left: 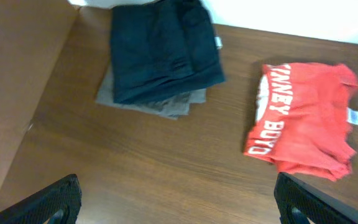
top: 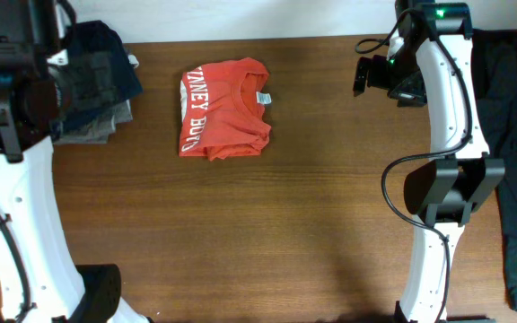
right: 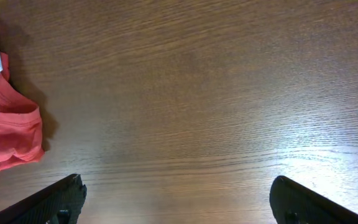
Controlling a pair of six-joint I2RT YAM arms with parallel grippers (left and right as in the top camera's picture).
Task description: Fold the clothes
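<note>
left gripper (left: 182,208): jaws spread wide, nothing betw. them, hanging above the table (top: 294,224) near its far-left corner; wrist cam shows both fingertips, with the dark stack and the t-shirt beyond them. right gripper (right: 178,208): likewise wide and empty, over bare wood to the right of the garment, apart from it.

t-shirt (top: 225,109): red-orange, lies flat on the table's far side, left of centre, already a compact rectangle of several layers. white lettering (top: 190,112) runs along its left edge; neck label (top: 262,98) shows at the far-right corner. neither gripper touches it. dark stack (top: 106,67) of folded items sits to its left, apart; more dark cloth (top: 510,152) lies at the table's right edge.

handling (judged): thin cotton, light, limp, no stiffness. layers will slide over each other and sag if lifted by one pt. near edge looks uneven, so the fold prob. wants tidying, or else counts as done. best hold: pinch all layers at two corners of one short edge, one gripper each, or slide it flat. grabbing only the top layer would likely undo the fold.
</note>
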